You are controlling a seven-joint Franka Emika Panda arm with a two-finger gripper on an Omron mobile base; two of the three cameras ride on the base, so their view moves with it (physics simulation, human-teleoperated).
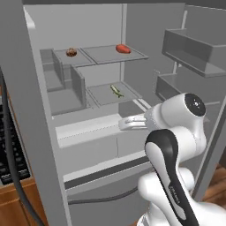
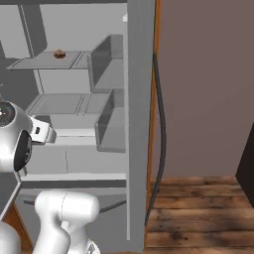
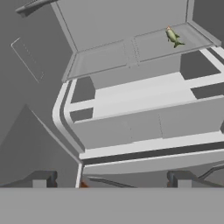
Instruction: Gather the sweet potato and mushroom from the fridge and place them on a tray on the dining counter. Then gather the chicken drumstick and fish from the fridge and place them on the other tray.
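Note:
The fridge [image 1: 88, 26] stands open before me. On its upper shelf lie an orange-red sweet potato [image 1: 123, 48] to the right and a small brown round lump [image 1: 71, 52] [image 2: 59, 54] to the left, likely the mushroom. A greenish fish [image 1: 116, 91] [image 3: 173, 37] rests on the shelf below. My gripper [image 1: 125, 123] [image 3: 111, 179] hangs open and empty in front of the lower drawers, below and short of the fish. The chicken drumstick, the trays and the dining counter are out of view.
Grey door bins [image 1: 194, 50] jut out on the right, close to my arm. The fridge door's edge [image 2: 139, 99] rises between me and a brown wall [image 2: 208, 74]. A black cable [image 1: 13, 167] hangs at the left. Wooden floor [image 2: 198, 213] lies to the right.

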